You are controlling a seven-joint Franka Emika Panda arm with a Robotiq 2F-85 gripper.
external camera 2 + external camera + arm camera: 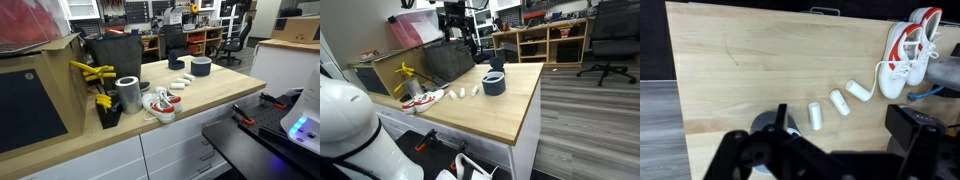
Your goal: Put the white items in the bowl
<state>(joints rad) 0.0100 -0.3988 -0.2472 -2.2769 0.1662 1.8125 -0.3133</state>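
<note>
White items [815, 117], three stubby pieces, lie on the wooden desk [740, 60] in a slanted row. They sit apart from one another, and the row runs right toward a pair of red-and-white shoes [905, 55]. In an exterior view the pieces [463, 93] lie between the shoes [422, 100] on the left and the bowl [493, 84] on the right, near the bowl but outside it. The dark blue-grey bowl [201, 66] stands upright near the desk's far edge. The tool [498, 64] hangs high above and behind the bowl. In the wrist view the tool [788, 140] fills the lower edge, and it is open. Any lettering on the shoes is too small to read. A metal cylinder [128, 94] and yellow-handled tools [93, 72] stand left of the shoes [158, 105].
</note>
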